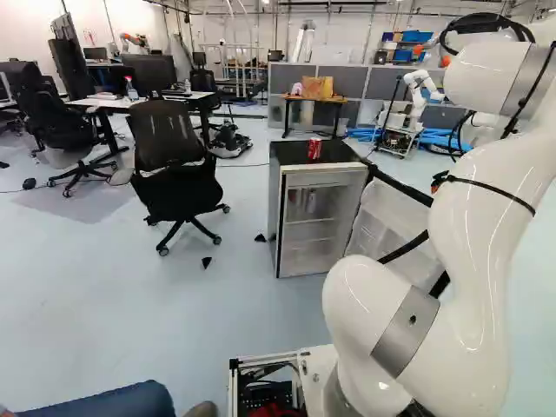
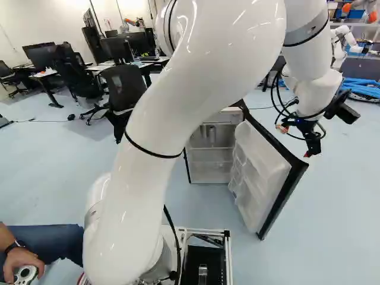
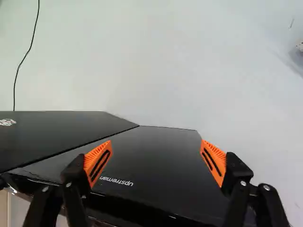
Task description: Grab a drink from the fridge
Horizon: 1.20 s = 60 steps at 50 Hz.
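Outside the open door (image 2: 261, 169), the gripper (image 3: 156, 156) stands with fingers wide apart; it should clear the door's free edge, then enter level towards the cans (image 1: 311, 201) on the fridge's (image 1: 323, 177) upper shelf

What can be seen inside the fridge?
Inside the fridge, pale can-like shapes stand above a shelf. Anything directly behind them is hidden, and in the right base view the arm covers part of the fridge.
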{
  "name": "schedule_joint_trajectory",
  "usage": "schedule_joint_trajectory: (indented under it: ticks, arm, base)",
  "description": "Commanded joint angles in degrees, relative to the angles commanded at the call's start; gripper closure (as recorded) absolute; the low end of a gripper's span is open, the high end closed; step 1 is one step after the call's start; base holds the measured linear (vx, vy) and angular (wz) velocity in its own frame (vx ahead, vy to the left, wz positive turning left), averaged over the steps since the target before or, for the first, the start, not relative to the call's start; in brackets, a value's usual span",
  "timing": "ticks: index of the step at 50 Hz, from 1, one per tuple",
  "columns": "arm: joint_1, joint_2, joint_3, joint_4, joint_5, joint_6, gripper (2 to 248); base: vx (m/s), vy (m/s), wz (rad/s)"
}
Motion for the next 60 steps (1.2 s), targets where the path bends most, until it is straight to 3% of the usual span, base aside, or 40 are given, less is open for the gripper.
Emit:
schedule_joint_trajectory:
  ticks: [37, 60]
  arm:
    - [0.07, 1.29, 1.87, -2.76, 0.0, 0.0, 3]
    - [0.09, -0.27, 1.41, -3.15, 0.0, 0.0, 3]
  base:
    - [0.0, 0.0, 0.0]
    - [0.0, 0.0, 0.0]
